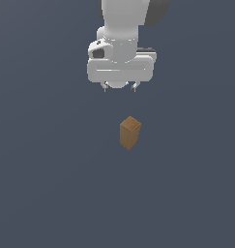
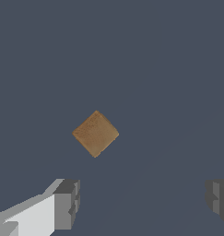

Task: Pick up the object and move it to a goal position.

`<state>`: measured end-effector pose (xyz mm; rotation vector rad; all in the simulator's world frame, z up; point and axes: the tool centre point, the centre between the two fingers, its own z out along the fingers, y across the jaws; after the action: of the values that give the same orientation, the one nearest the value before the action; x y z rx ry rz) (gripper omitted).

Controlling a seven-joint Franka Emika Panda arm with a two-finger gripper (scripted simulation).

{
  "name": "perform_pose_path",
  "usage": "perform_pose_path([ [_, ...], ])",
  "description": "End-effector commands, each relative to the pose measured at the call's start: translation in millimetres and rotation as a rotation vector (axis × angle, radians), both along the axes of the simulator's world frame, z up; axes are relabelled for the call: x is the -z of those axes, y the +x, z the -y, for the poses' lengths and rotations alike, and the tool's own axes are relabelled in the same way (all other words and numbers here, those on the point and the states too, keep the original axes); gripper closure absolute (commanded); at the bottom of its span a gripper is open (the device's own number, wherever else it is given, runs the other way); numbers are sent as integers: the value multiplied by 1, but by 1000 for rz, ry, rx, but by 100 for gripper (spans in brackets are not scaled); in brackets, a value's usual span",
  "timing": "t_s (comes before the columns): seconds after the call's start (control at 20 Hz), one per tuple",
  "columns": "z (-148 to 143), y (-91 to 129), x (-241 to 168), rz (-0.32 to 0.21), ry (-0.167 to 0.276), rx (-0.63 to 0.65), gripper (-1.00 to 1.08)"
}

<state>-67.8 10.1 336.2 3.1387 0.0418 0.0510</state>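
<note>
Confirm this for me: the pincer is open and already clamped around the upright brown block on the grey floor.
Not quite. The pincer is open, but it is not around the block; it hangs above it with a clear gap, as the exterior view shows. The wrist view agrees: both fingers stand apart, with the block's square top outside them. The block does stand upright on the grey floor.

The small tall brown wood-grain block (image 1: 130, 132) is standing upright on the flat dark grey floor (image 1: 46, 193), while the white Panda gripper (image 1: 120, 87) is hanging above and farther back, well apart, its fingers (image 2: 67, 203) spread wide.
</note>
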Motion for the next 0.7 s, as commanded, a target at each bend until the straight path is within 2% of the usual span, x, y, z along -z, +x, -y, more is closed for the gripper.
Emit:
perform_pose_path([
  [0.0,0,0,0,0,0,0,-92],
  [0.65,-14,0,13,-13,7,0,-92],
])
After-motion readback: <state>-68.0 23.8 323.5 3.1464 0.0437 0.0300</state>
